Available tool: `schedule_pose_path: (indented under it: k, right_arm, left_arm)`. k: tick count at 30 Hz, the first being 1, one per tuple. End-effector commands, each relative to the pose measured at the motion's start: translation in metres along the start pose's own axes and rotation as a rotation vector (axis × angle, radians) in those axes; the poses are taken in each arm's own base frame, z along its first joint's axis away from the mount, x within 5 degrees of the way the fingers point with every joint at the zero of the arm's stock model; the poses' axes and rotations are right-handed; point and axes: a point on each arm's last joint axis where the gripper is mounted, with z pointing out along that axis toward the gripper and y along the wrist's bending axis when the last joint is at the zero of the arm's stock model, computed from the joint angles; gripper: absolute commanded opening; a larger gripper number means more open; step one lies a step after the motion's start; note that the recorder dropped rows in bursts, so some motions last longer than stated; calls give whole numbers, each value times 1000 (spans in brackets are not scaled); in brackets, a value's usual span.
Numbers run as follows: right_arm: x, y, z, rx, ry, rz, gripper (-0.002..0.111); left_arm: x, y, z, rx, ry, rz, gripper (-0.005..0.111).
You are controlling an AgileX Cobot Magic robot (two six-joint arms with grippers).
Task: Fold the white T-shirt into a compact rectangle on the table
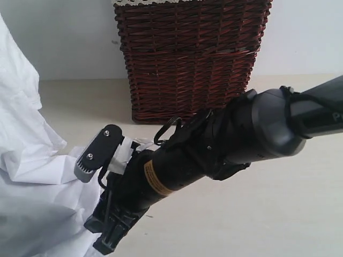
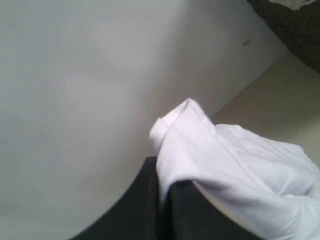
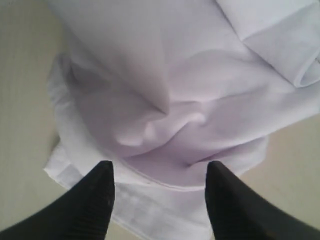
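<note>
The white T-shirt (image 1: 32, 176) hangs in loose folds at the left of the exterior view, its lower part bunched on the table (image 1: 268, 214). In the left wrist view my left gripper (image 2: 162, 172) is shut on a fold of the T-shirt (image 2: 240, 155), which is held up in front of the wall. That gripper is out of the exterior view. My right arm (image 1: 214, 144) reaches across to the cloth. My right gripper (image 3: 160, 172) is open just over the T-shirt (image 3: 165, 90), its fingers either side of a hem.
A dark wicker basket (image 1: 190, 59) with a lace-trimmed lining stands at the back of the table against the pale wall. Its corner (image 2: 295, 25) shows in the left wrist view. Bare table lies to the right of the arm.
</note>
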Motion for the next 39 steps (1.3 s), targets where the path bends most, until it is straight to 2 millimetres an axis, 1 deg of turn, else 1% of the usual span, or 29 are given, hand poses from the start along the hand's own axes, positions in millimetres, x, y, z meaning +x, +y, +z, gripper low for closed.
schedule_pose_path:
  k: [1,3,5,7,10,14,15,16,17,19,21,22,25,28,31,33,34,37,39]
  right_arm:
    - [4,2,9,72,26,35,54]
    - [9,8,17,43,48,30,54]
    - [12,25,30,14,78,-81,54]
    - [7,32,33,16,70,-128,54]
    - [2,27,33,86,61,-154,54]
    - [7,27,38,74,79,-172,54]
    - [12,28,44,68,97,-174,52]
    - [13,30,46,63,102,-188,49]
    - [13,30,46,63,103,-207,42]
    - [11,32,45,65,99,-246,27]
    - [4,35,38,65,77,-290,8]
    - [-1,36,34,69,62,-305,0]
    - [-16,34,17,143,14,-324,0]
    - [-33,24,-7,330,-28,-369,0]
    - [-52,14,-42,549,-61,-459,0]
    - [-60,8,-67,710,-41,-495,0]
    - [-64,5,-84,793,-14,-520,0]
    - [-68,0,-123,987,118,-598,0]
    - [-75,0,-147,1082,148,-616,0]
  left_arm:
    - [0,1,-1,1,-13,-8,0]
    - [0,1,-1,1,-13,-8,0]
    - [0,1,-1,2,-13,-8,0]
    - [0,1,-1,2,-13,-8,0]
    - [0,1,-1,7,-13,-10,0]
    - [0,0,-1,14,-14,-13,0]
    - [0,0,-1,16,-14,-13,0]
    - [0,0,-1,18,-14,-14,0]
    - [0,-1,-1,20,-14,-15,0]
    - [0,-1,-1,23,-15,-16,0]
    - [0,-1,-1,23,-15,-16,0]
    - [0,-1,-1,23,-15,-16,0]
    - [0,-1,-1,21,-15,-15,0]
    - [0,-1,-1,21,-15,-15,0]
    - [0,0,-1,15,-14,-11,0]
    - [0,0,-1,9,-13,-9,0]
    - [0,1,-1,4,-13,-7,0]
    - [0,2,-1,-10,-12,-2,0]
    - [0,2,-1,-9,-12,-11,0]
